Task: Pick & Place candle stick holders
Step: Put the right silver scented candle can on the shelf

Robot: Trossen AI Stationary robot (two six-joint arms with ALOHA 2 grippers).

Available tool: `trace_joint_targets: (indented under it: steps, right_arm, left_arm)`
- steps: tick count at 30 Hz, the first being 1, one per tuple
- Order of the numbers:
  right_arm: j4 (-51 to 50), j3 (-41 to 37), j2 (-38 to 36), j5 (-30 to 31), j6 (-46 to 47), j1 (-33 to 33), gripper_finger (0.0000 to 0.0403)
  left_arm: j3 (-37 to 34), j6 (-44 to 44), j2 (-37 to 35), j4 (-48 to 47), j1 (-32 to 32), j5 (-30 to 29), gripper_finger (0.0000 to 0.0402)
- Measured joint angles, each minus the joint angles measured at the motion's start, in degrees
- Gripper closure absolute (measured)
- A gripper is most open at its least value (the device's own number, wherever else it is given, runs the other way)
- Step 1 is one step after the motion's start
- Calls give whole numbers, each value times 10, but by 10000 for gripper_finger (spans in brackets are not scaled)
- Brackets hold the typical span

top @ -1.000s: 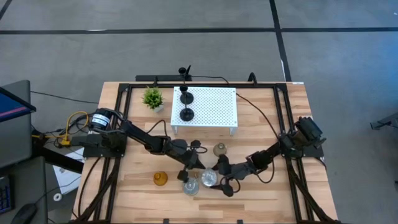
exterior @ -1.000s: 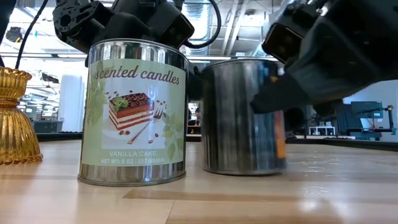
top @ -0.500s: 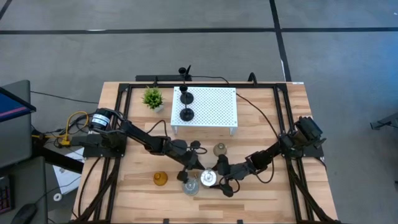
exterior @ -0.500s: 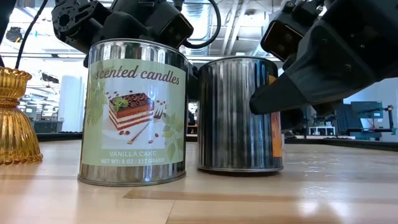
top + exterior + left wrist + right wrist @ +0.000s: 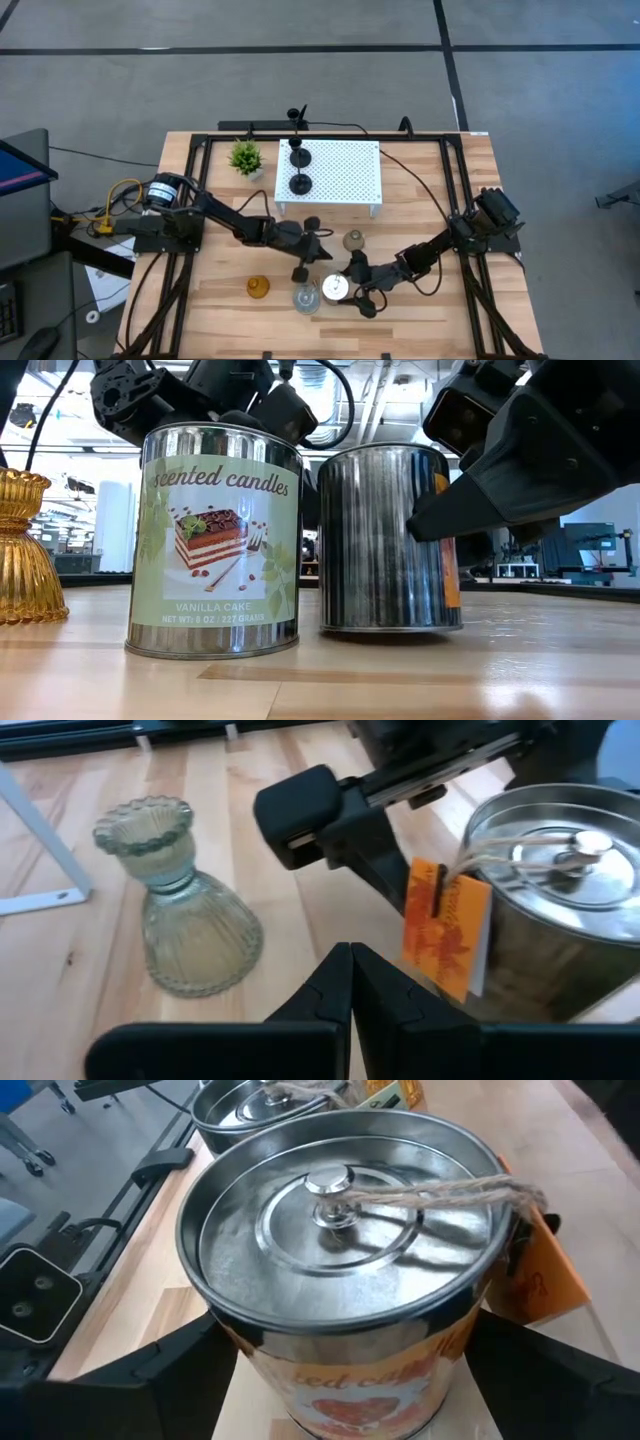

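Note:
Two metal candle tins are near the table's front: a green-labelled one (image 5: 215, 540) and an orange-labelled silver one (image 5: 340, 1250) with a twine-tied orange tag. My right gripper (image 5: 360, 1380) is shut on the silver tin (image 5: 335, 288). My left gripper (image 5: 350, 975) is shut and empty; it hovers between that tin and the olive bell-shaped holder (image 5: 175, 910), which stands on its wide base. An amber holder (image 5: 258, 288) stands left of the tins. Two black sticks (image 5: 299, 183) stand on the white stand (image 5: 345, 175). My right gripper has the silver tin's round wall between its two fingers (image 5: 170, 1380), one on each opposite side (image 5: 470, 1330). The fingers come slanting down from the table's right. The tin is held with its base (image 5: 390, 628) just off the table.
A small green plant (image 5: 245, 157) stands left of the white stand at the back. The green-labelled tin (image 5: 307, 298) is close beside the held one. The olive holder (image 5: 352, 240) stands just beyond my right gripper. Black frame rails (image 5: 190, 200) run along the table's sides.
The silver tin has risen slightly off the table between my right gripper's fingers. My left gripper has swung a little toward the far edge, staying shut.

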Motion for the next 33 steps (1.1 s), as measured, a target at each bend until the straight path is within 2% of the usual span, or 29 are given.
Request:
trace_joint_targets:
  steps: [9, 17, 25, 33]
  right_arm:
    - [-1, 0, -1, -3, 0, 0, 63]
    - [-2, 0, -5, -7, 0, 0, 65]
    - [0, 0, -5, -6, 0, 0, 66]
    - [4, 0, -6, -3, -2, 0, 76]
  left_arm:
    - [0, 0, 0, -5, 2, -4, 396]
    - [-1, 0, 0, -30, 2, -63, 396]
    - [-1, 0, -3, -31, 2, -64, 396]
    - [-1, 0, -37, -72, 1, -64, 396]
